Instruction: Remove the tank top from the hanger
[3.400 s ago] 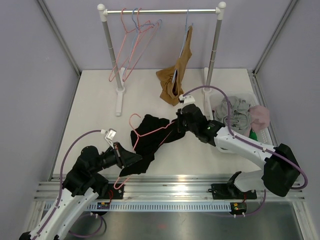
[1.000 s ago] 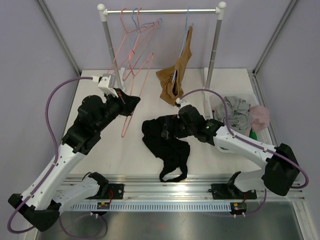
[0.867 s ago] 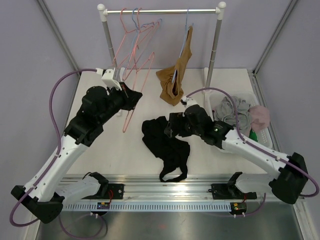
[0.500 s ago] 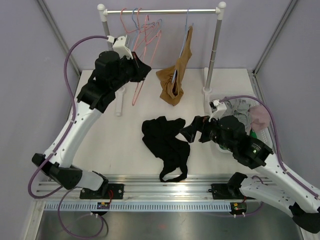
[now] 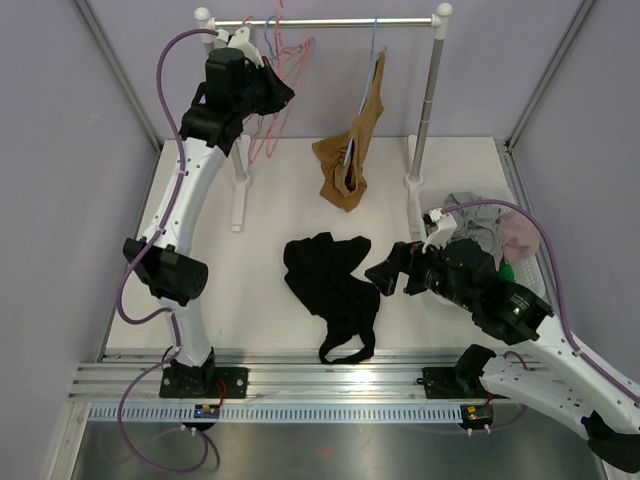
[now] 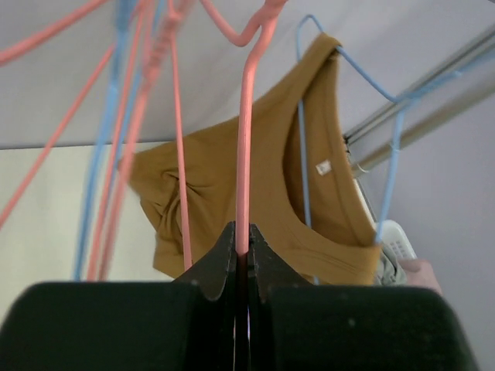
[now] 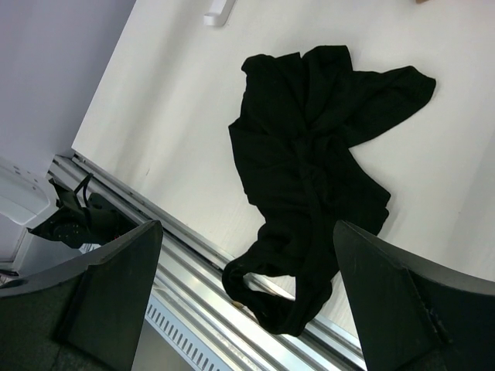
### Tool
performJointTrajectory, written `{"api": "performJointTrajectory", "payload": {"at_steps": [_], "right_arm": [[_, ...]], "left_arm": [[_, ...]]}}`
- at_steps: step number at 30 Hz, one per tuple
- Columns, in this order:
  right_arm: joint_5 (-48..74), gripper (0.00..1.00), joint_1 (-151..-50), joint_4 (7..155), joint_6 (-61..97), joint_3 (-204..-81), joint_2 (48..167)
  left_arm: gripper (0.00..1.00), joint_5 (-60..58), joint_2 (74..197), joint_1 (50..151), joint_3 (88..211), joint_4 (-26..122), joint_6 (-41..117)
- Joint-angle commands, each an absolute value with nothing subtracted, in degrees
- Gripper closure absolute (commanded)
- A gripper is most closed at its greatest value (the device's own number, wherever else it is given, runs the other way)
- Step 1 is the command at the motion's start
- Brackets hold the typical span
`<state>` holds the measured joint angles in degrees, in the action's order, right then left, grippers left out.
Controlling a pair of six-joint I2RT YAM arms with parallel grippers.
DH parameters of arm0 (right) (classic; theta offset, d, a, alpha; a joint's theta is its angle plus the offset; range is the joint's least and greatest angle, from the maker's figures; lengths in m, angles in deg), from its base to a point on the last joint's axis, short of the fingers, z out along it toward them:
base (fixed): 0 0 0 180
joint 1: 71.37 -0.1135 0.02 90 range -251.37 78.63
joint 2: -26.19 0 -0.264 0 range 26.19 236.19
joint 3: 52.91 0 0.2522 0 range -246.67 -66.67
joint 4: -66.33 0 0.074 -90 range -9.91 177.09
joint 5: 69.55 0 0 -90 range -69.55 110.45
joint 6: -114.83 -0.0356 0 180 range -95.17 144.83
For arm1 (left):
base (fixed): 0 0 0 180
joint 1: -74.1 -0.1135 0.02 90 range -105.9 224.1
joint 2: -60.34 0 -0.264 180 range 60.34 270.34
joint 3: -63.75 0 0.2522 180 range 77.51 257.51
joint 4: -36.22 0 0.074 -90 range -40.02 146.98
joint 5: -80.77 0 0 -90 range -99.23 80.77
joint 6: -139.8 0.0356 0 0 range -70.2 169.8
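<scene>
1. Jaws first, on the two biggest things in view. The left jaws, at the end of the left arm (image 5: 188, 190) stretched up to the rack, are clenched on the wire of a pink hanger (image 6: 245, 154). The right jaws, on the right arm (image 5: 500, 305) low over the bench, stand spread wide and grasp nothing.
2. Bench (image 5: 200, 230): the black tank top (image 5: 330, 285) lies crumpled near its middle, free of any hanger. One strap loop reaches the front edge beside the metal rail (image 5: 300, 380). Judging from that, the removal is done and only hanging up the bare hanger is left.
3. Rack (image 5: 325, 21): the held hanger's hook is up among other pink and blue hangers. Whether it sits over the bar I cannot tell. Letting go before it does would drop it onto the bench.
4. Brown top (image 5: 350, 150): it hangs on a blue hanger (image 6: 303, 154) just right of the held one. A sideways swing of the left arm on its way out could snag it or knock it down.
5. Strap loop: because it lies at the bench edge, it could be dragged onto the rail if the right arm sweeps low across it.
6. Hanger wire: it is thin and pinched at one spot, so it may twist in the left jaws and tangle with its neighbours.
</scene>
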<state>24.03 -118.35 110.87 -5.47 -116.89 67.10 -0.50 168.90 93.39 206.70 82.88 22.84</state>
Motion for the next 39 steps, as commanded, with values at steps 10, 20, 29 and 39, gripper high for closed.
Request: {"api": "performJointTrajectory", "payload": {"at_steps": [10, 20, 29, 39], "right_arm": [[21.4, 0.00, -118.9, 108.6, -5.2, -115.7, 69.7], [18.3, 0.00, -118.8, 103.9, -5.2, -114.7, 74.9], [18.7, 0.01, -118.8, 102.3, 0.9, -118.6, 88.7], [24.8, 0.01, -118.8, 97.9, 7.2, -124.8, 110.7]], "left_arm": [[1.00, -1.5, 166.3, 88.3, 201.8, 83.2, 21.3], [0.82, 2.1, 163.5, 87.6, 200.8, 83.9, 22.0], [0.42, 6.7, 152.9, 87.7, 196.0, 82.0, 21.2], [0.01, 13.7, 131.4, 87.7, 175.8, 79.5, 22.4]]}}
